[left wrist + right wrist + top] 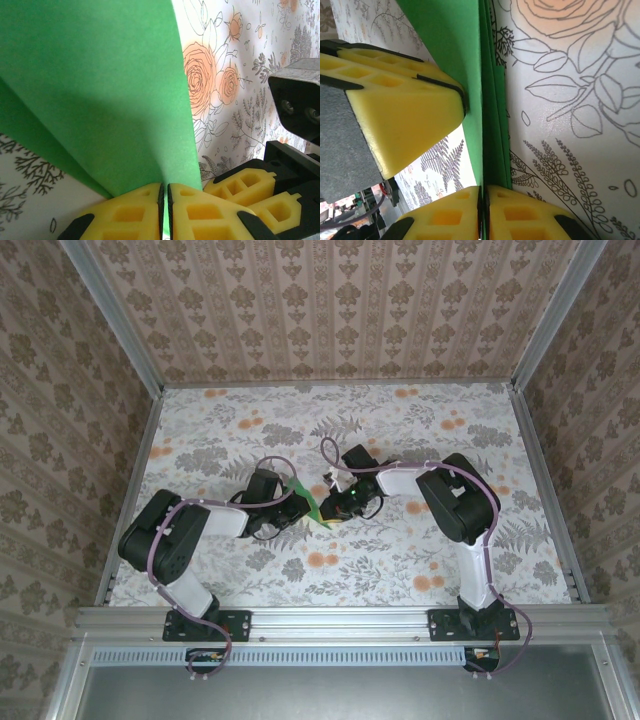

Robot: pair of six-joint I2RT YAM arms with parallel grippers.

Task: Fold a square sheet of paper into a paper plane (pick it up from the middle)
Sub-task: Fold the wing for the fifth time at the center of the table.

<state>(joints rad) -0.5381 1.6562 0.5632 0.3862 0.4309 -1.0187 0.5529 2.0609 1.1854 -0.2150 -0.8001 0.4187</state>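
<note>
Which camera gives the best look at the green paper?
The left wrist view: the green paper spreads its broad face and fold across the frame, pinched in the left gripper. The right wrist view shows its layers edge-on in the right gripper; the top view, a small patch between the grippers.

A floral table [450, 440] stands between patterned walls [330, 310].

The folded bright green paper sheet [100, 90] runs off the 2 wrist views' edges; from above its folds are too small to tell.
</note>
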